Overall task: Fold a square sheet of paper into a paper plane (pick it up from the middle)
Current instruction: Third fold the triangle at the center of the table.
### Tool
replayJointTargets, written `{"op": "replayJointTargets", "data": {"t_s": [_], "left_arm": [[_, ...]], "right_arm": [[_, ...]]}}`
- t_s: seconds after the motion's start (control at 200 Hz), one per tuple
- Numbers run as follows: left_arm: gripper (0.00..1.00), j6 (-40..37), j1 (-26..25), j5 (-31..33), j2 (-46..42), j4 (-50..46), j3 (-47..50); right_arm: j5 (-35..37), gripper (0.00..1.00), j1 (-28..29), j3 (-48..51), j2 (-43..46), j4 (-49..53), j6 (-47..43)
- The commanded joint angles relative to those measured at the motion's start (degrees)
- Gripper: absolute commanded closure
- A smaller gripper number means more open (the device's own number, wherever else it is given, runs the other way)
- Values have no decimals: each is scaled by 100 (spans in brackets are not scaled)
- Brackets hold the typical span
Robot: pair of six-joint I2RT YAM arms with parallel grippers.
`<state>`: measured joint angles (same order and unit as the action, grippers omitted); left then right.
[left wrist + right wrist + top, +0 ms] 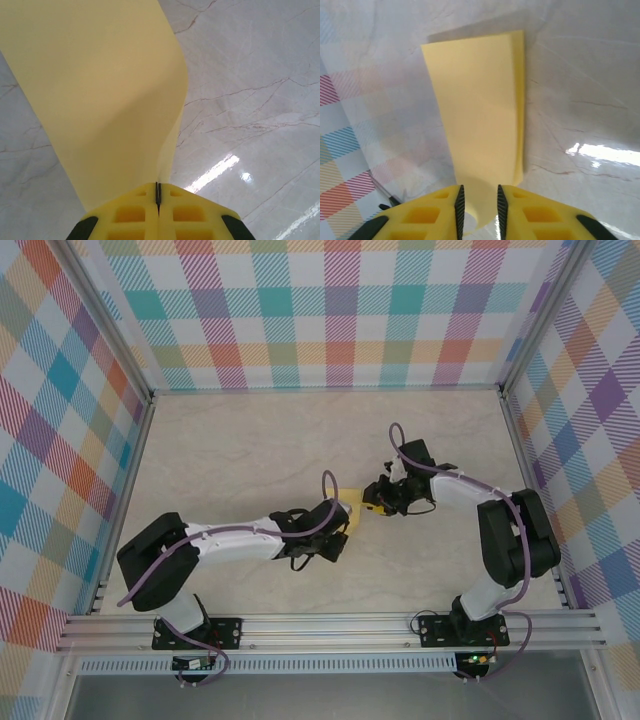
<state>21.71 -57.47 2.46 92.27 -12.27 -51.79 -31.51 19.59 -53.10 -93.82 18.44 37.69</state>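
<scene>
The square sheet of paper (353, 506) is plain yellow, folded over on itself, and held just above the marble table (230, 450) between the two arms. My left gripper (341, 524) is shut on its near edge. In the left wrist view the sheet (100, 90) rises from the closed left gripper (158, 194) and curves away. My right gripper (375, 502) meets the sheet from the right. In the right wrist view that gripper (478, 206) is open, and a loose curled end of the sheet (480, 115) lies between its fingers (459, 205), unpinched.
Plaid walls (320, 310) close in the table on three sides. An aluminium rail (330, 625) runs along the near edge by the arm bases. Bare marble stretches behind and to the left of the grippers.
</scene>
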Motion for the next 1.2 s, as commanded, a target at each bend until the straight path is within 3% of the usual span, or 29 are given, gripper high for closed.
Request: {"op": "replayJointTargets", "data": {"t_s": [0.0, 0.25, 0.46, 1.2], "left_arm": [[100, 249, 289, -889, -246, 402, 213], [100, 323, 909, -1807, -359, 716, 491], [100, 295, 1162, -2214, -302, 730, 427], [100, 490, 1384, -2991, 484, 687, -208]], "right_arm": [[-470, 78, 40, -189, -117, -243, -11], [-813, 81, 257, -811, -854, -2, -255], [-421, 83, 369, -1314, -1435, 518, -435], [294, 84, 374, -2316, -2420, 1703, -1619]]}}
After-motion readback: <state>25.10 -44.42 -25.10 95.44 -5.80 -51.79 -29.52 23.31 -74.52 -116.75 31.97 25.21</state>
